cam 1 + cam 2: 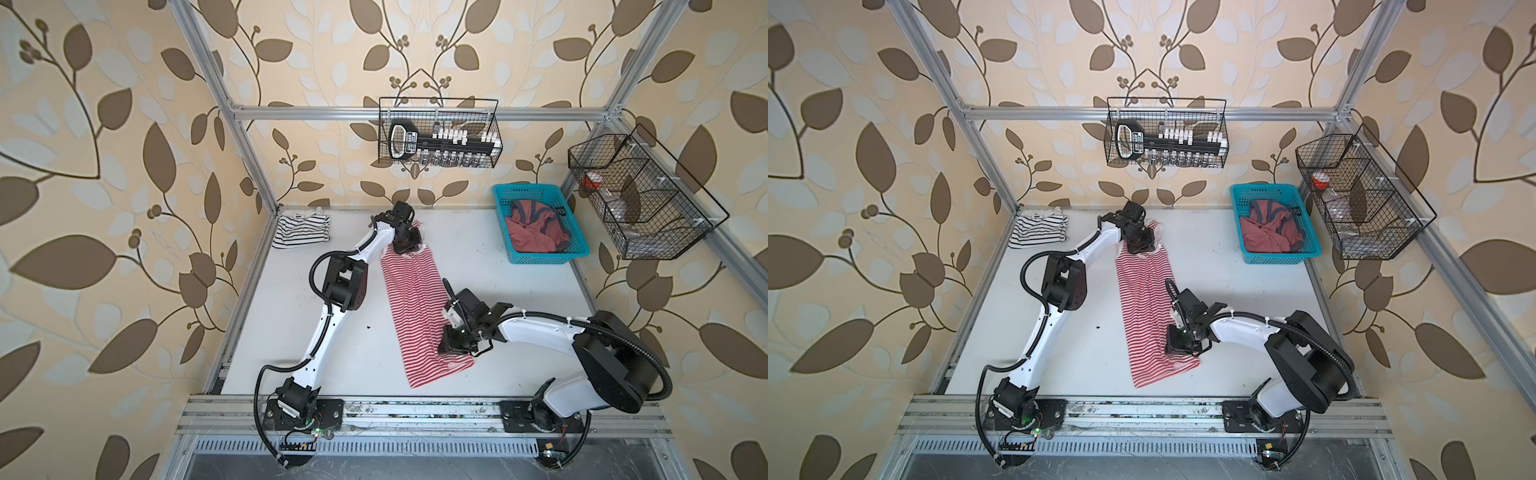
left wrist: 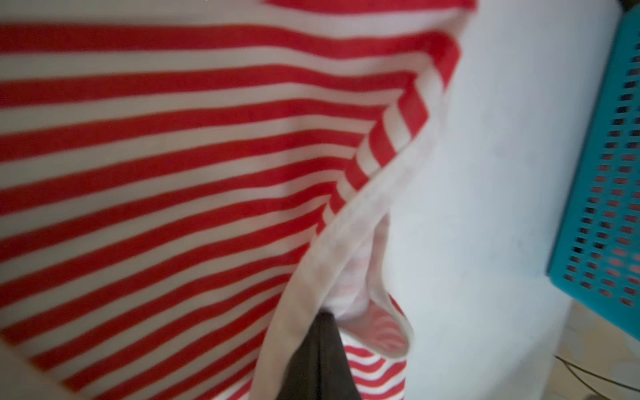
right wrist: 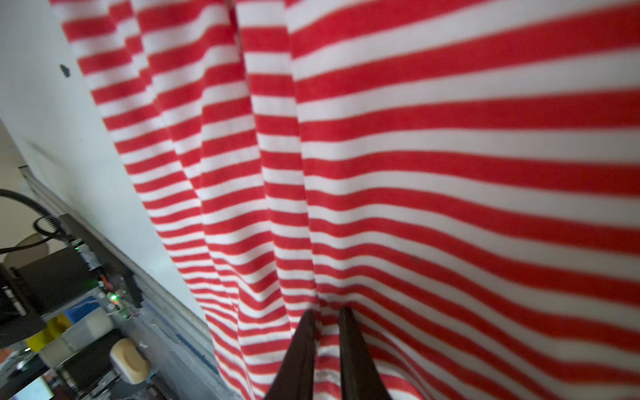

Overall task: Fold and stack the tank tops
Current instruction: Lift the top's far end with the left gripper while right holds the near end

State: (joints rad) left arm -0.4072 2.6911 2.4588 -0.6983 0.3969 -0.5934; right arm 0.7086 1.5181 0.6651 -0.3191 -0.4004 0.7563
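While the black-striped tank top point(image 1: 302, 232) sits folded in the far-left corner of the tabletop point(image 1: 291, 332), well apart from both arms, the red-striped tank top point(image 1: 411, 303) lies mid-tabletop as a long narrow strip running far to near. Left end effector point(image 1: 409, 246) is at the strip's far end, clamped tight on the white hem; wrist view is blurry, with one dark finger point(image 2: 322, 346) showing under the hem. Right end effector point(image 1: 454, 348) is on the strip's near right edge, fingers point(image 3: 301, 349) a narrow gap apart, cloth puckered between the tips, pinched. Teal basket point(image 1: 540, 258) holding pinkish cloth point(image 1: 536, 235) stands far right.
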